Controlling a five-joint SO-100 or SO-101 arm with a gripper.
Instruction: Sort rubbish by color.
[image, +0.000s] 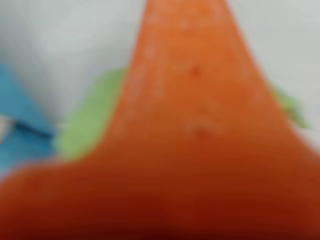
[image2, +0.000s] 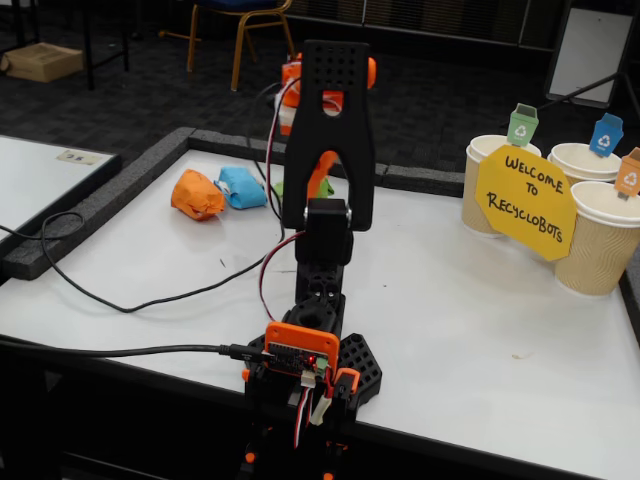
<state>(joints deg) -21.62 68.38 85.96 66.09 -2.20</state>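
Orange wad (image2: 196, 194); light blue wad (image2: 242, 187); green wad (image: 85, 122) blurred; arm (image2: 326, 150) was black and orange; sign (image2: 524, 203) yellow, black lettering; cups (image2: 600, 240) tan; table (image2: 450, 330) white.

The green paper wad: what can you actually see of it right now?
Little of the green wad shows. In the wrist view it is a blurred light-green lump on the white table, mostly hidden behind the gripper's orange finger, with a sliver showing on the finger's right side too. The blue wad lies just to its left. In the fixed view only green slivers peek out behind the arm, right of the blue wad. Whether the gripper touches it cannot be told.
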